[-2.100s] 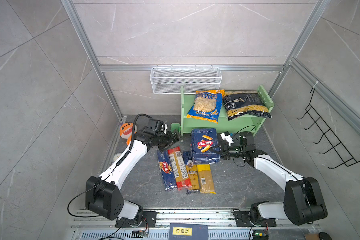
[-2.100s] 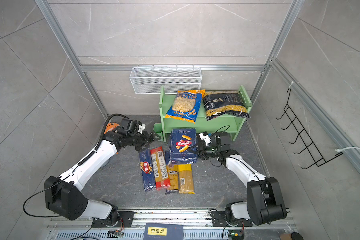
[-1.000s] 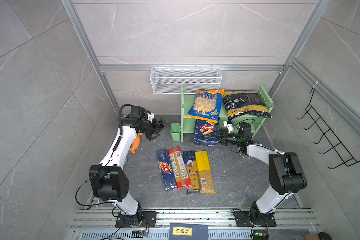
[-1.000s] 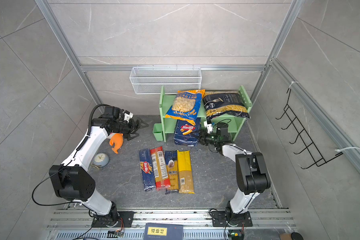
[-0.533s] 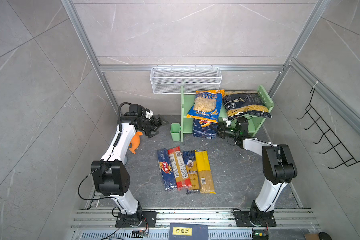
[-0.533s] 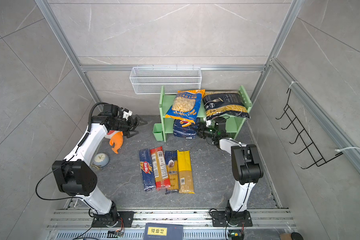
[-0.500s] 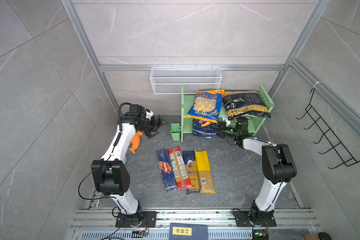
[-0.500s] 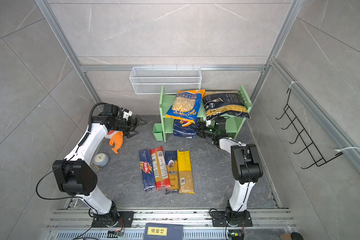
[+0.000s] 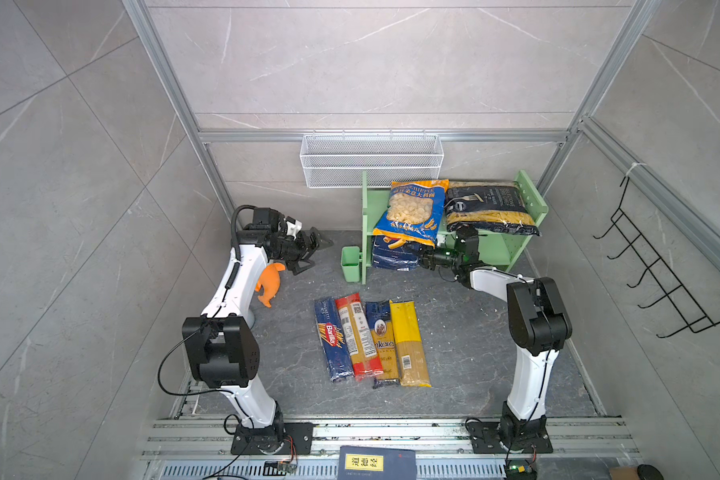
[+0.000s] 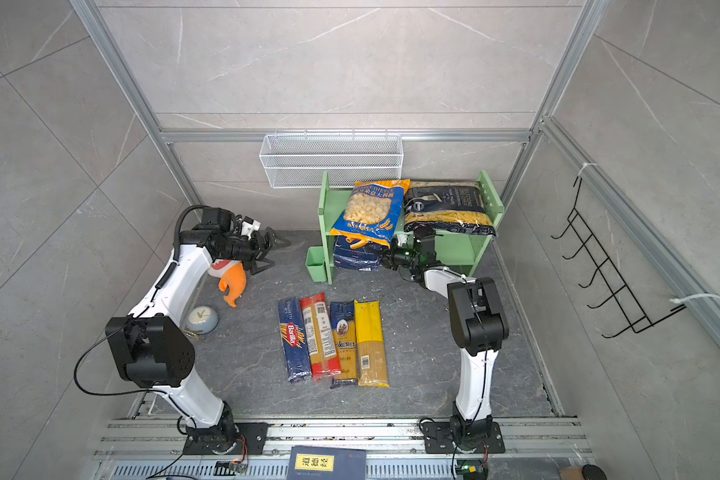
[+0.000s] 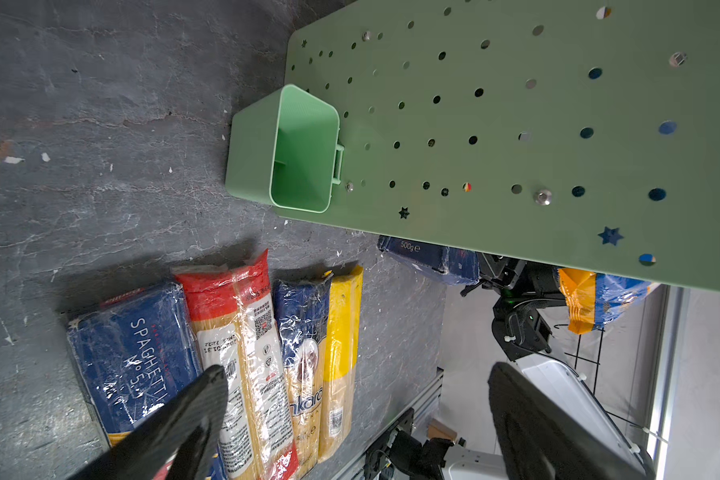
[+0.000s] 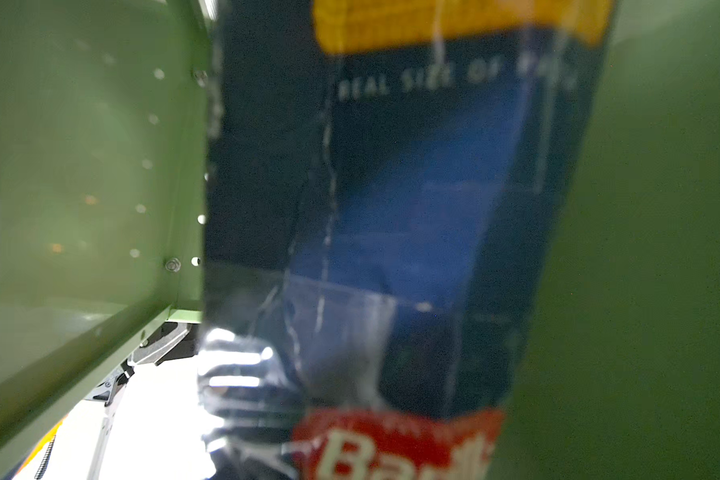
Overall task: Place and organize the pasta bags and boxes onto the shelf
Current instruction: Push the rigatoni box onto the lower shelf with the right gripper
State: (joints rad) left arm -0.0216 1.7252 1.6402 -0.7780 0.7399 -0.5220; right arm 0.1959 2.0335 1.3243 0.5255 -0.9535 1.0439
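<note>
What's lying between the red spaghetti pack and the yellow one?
The dark-blue-and-yellow spaghetti pack lies between the red spaghetti pack and the yellow spaghetti pack, side by side with both. Both top views show it.

The shelf (image 11: 516, 124) is smooth mint-green sheet with a matt painted look. Its side panel is punched with holes and fixed by shiny metal screws. The cup (image 11: 300, 149) on that side is smooth plastic with a soft sheen. Under the shelf's top tier, the rigatoni box (image 12: 391, 208) looks glossy, its creases catching light. In front of the shelf, the spaghetti packs (image 11: 242, 332) wear crinkled, shiny clear film. The desk (image 9: 454, 332) under the shelf is dark, rough and stone-like. Behind the shelf hangs a basket (image 9: 371, 162) of white-coated wire mesh. Beyond the shelf's cup side, the plush toy (image 9: 269, 282) looks like soft orange cloth.
</note>
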